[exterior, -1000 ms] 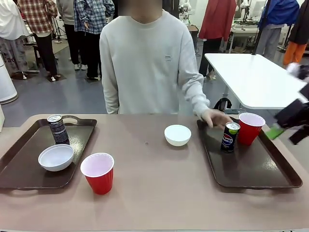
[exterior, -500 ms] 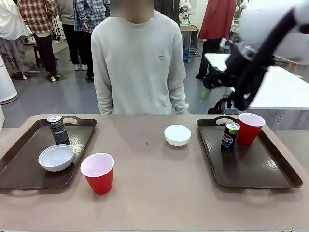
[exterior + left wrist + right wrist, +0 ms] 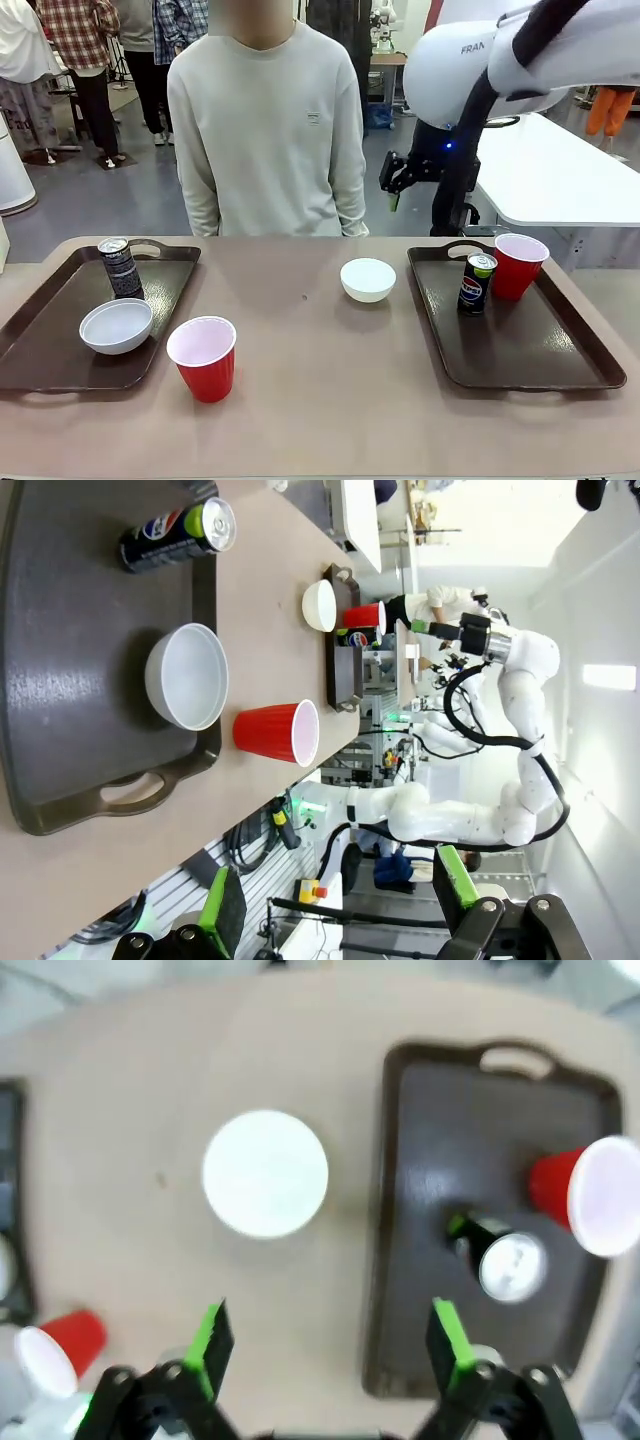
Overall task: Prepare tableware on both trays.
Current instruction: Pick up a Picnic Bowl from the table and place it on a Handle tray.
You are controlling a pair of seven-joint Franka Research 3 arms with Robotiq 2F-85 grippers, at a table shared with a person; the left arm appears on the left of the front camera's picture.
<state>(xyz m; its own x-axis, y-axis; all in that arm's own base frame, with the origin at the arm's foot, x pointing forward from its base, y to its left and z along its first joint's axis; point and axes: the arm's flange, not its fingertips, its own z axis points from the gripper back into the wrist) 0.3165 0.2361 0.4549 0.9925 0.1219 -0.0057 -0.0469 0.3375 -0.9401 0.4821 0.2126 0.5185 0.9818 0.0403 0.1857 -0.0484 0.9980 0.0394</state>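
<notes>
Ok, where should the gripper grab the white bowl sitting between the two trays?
Probably its rim, from straight above, pinching the wall: the white bowl stands upright, open side up, low and round, with bare table all around it.

Front view is bright and even: overhead room light drops soft, short shadows under the red cup and white bowl on the table, all crisp. Left wrist view burns out to white glare from 12 to 3 o'clock, edges bowed by the wide lens, a dull sheen on the tray. Right wrist view is smeared with blur throughout, the bowl washed-out toward 10 o'clock and the right gripper soft at 6 o'clock.
</notes>
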